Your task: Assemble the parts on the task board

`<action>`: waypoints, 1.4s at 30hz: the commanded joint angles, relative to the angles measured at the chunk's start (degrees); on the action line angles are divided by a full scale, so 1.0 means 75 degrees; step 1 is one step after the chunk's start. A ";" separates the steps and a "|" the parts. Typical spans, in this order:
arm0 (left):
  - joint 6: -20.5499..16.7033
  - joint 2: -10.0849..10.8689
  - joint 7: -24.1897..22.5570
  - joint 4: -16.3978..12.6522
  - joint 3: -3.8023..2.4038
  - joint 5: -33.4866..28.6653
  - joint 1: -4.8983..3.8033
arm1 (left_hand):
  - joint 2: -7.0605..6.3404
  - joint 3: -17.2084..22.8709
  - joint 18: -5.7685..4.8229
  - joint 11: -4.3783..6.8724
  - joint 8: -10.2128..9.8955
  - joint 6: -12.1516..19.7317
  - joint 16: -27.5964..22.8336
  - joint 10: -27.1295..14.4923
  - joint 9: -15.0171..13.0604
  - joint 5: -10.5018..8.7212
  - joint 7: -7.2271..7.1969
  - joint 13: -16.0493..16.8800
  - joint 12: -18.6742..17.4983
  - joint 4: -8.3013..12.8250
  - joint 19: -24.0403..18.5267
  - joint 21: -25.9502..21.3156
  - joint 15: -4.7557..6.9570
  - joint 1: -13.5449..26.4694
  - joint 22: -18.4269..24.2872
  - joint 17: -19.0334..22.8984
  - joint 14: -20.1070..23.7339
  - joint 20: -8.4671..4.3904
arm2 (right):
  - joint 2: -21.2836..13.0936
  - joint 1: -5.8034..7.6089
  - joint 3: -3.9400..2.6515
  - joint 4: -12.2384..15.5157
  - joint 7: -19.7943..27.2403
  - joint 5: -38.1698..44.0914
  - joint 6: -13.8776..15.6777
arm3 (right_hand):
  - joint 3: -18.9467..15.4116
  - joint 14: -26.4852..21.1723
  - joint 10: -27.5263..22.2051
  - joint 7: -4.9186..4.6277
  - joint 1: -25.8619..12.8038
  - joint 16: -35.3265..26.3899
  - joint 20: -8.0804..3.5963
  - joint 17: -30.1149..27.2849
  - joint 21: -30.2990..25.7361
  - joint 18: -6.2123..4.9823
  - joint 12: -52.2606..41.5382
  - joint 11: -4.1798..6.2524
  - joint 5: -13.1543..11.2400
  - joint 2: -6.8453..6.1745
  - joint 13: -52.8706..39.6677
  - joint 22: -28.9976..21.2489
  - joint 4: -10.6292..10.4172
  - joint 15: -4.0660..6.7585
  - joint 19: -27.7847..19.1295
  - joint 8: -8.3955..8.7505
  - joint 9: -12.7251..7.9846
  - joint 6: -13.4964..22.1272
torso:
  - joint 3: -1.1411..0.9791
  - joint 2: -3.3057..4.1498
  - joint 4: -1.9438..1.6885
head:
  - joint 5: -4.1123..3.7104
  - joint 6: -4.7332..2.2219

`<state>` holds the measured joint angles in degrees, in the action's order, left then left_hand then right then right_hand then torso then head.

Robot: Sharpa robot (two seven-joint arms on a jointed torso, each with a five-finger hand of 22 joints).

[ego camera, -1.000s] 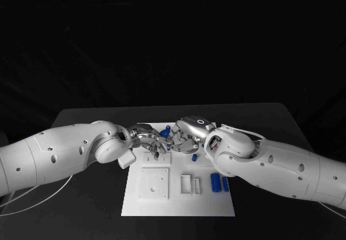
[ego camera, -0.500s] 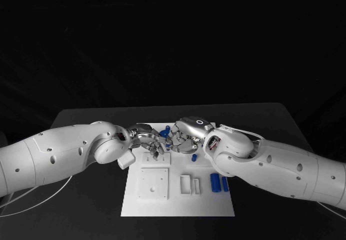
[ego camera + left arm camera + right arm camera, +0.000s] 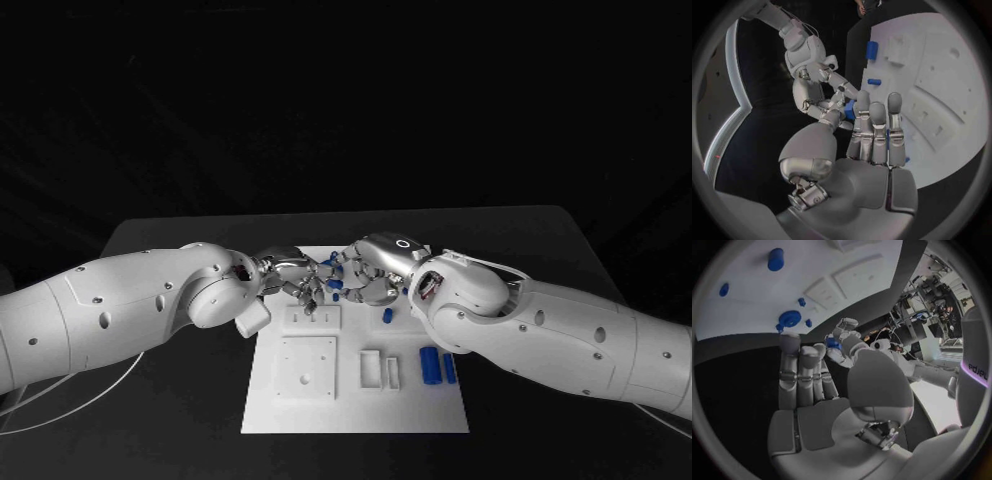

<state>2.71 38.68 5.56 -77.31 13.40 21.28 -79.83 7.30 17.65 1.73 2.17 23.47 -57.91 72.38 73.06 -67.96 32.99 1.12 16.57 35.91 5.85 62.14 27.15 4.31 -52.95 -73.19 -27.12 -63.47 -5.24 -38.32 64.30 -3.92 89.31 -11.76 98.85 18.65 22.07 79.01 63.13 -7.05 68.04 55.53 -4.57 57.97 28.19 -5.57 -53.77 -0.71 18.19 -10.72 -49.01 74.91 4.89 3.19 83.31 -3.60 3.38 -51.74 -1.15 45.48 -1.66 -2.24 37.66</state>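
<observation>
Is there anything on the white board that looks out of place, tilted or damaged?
Nothing stands out. On the task board, the two blue cylinders lie side by side near its right edge. Both hands, left robot hand and right robot hand, meet over its far end around a blue part.

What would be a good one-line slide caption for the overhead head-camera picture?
Both hands, left hand and right hand, meet over the far end of the white task board, a small blue part between their fingers.
</observation>
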 commanded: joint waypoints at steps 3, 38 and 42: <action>-0.0196 0.0001 -0.0090 -0.0022 -0.0006 0.0198 -0.0003 | 0.0018 0.1059 -0.0039 0.0009 -0.0050 -0.0125 0.0093 -0.0073 0.0216 0.0030 -0.0110 -0.0023 0.0078 0.1133 -0.0023 0.0079 0.0023 -0.0091 -0.0090 0.0098 0.0049 -0.0039 | -0.0070 -0.0030 -0.0009 0.0006 -0.0086 -0.0041 0.0401 | 0.0029 -0.0075 -0.0099 -0.0004 0.0079 -0.0038 0.0042 -0.0066 -0.0141 -0.0070 -0.0126 -0.0001 0.0088 -0.0057 0.0197 0.0388 -0.0071 0.0002 0.0042 0.0039 -0.0009 0.0041 | -0.0009 0.0002 -0.0007 | -0.0007 -0.0004; -0.1911 -0.0340 0.2507 -0.0158 0.0019 0.4403 0.0071 | -0.0638 0.0537 -0.0106 0.0166 -0.1095 -0.1006 -0.0096 0.0732 0.1993 -0.1343 -0.0188 0.0014 -0.0514 -0.0015 0.0670 -0.0297 0.0173 -0.1711 0.0111 0.0253 -0.0648 -0.0191 | -0.0841 -0.0324 -0.1177 -0.0561 0.0525 -0.2802 0.0949 | 0.0388 -0.0111 -0.0171 0.0016 0.0002 -0.0082 0.0023 -0.0204 -0.0348 -0.0063 -0.0250 0.0029 0.0613 -0.0037 0.0421 0.0383 -0.0003 0.0022 0.0054 0.0020 0.0011 -0.0451 | -0.0046 -0.0077 0.0027 | 0.0066 0.0091; -0.1795 -0.0462 0.2803 -0.0120 0.0031 0.4547 0.0079 | -0.0659 0.0571 -0.0128 0.0202 -0.1297 -0.1158 -0.0103 0.0848 0.1932 -0.1300 -0.0211 0.0202 -0.0548 0.0082 0.0827 -0.0441 0.0212 -0.1649 -0.0101 0.0129 -0.0762 -0.0234 | -0.0844 -0.0323 -0.1232 -0.0626 0.0551 -0.3008 0.0944 | 0.0396 -0.0116 -0.0180 0.0016 -0.0004 -0.0083 0.0020 -0.0209 -0.0359 -0.0061 -0.0252 0.0030 0.0681 -0.0034 0.0427 0.0381 0.0015 0.0024 0.0048 0.0021 0.0011 -0.0460 | -0.0049 -0.0085 0.0022 | 0.0074 0.0122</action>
<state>-10.33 35.53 22.03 -78.22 13.64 51.97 -79.26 0.18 19.72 1.73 3.01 13.91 -63.34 71.62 78.40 -53.47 23.01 2.33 17.92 31.88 4.03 67.82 24.17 5.71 -63.19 -73.74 -26.04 -68.62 -7.00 -44.65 61.92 -13.09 84.71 -9.12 79.95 25.23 24.77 78.41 62.14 -6.97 68.34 55.11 -4.39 56.43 25.81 -5.71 -55.44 -0.51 23.15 -11.02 -45.90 74.91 4.90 3.39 83.52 -3.60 3.39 -54.70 -1.47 44.92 -1.50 -1.74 38.42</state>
